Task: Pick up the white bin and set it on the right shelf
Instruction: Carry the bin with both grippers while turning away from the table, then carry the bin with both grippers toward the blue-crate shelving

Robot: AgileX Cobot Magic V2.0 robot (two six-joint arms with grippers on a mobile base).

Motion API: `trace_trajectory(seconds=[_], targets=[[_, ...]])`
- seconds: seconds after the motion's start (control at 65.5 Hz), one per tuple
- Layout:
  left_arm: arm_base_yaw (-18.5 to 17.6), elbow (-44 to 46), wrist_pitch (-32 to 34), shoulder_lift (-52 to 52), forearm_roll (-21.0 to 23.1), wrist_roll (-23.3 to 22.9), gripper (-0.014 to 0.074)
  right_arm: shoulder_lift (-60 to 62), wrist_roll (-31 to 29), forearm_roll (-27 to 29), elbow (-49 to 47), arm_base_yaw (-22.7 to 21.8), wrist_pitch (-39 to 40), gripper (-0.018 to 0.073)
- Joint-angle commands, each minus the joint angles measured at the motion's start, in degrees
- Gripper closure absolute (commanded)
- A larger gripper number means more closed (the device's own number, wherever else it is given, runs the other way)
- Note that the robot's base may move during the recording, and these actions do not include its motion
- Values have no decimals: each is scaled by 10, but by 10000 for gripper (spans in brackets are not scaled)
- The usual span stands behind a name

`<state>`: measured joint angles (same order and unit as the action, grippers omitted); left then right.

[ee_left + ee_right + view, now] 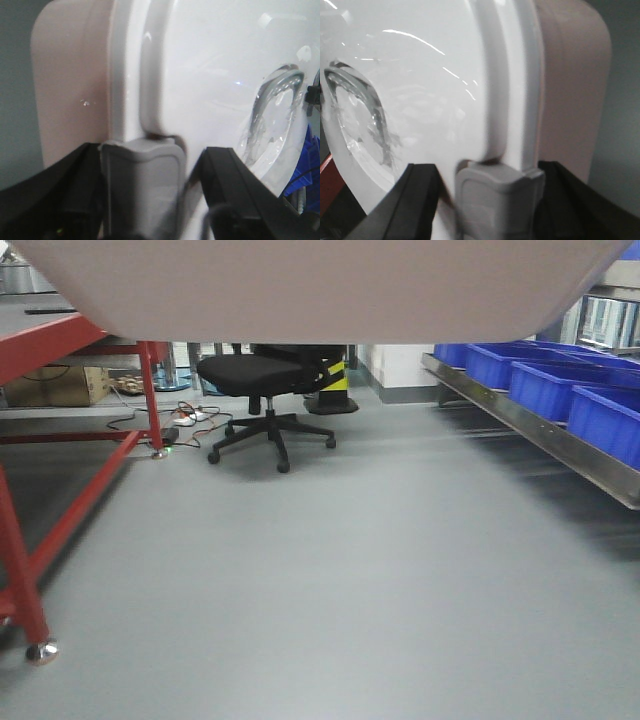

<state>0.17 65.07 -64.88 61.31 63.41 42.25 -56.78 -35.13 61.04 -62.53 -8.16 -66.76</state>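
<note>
Pinkish-white plastic fills the top of the front view: the bin's (320, 290) underside, held up off the grey floor (350, 570) and close to the lens. Below it, a red-framed table (60, 345) stands at the left and a black chair (265, 375) in the middle. The shelf (540, 425) runs along the right, its steel rail in front of a row of blue bins (545, 385). The bin is well apart from the shelf.

The left wrist view shows the bin side-on, with the pinkish body to the left and the glossy white lid (210, 75) to the right. The left gripper (150, 200) is clamped on the bin, its black fingers (235, 190) close on either side of a grey latch (140, 185).

The right wrist view mirrors this, with the lid to the left and the body to the right. The right gripper (495, 205) grips the bin the same way, its dark fingers (415, 200) flanking a second latch (495, 192). This view is blurred.
</note>
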Motion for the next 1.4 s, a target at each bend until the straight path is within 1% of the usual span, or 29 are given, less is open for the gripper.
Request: trace_trajectory(seconds=[0.0, 1.388], targets=[[-15, 21, -99, -13, 127, 2, 336, 10, -4, 136, -22, 10, -60, 147], [-15, 21, -97, -11, 127, 2, 336, 9, -4, 136, -22, 10, -59, 147]])
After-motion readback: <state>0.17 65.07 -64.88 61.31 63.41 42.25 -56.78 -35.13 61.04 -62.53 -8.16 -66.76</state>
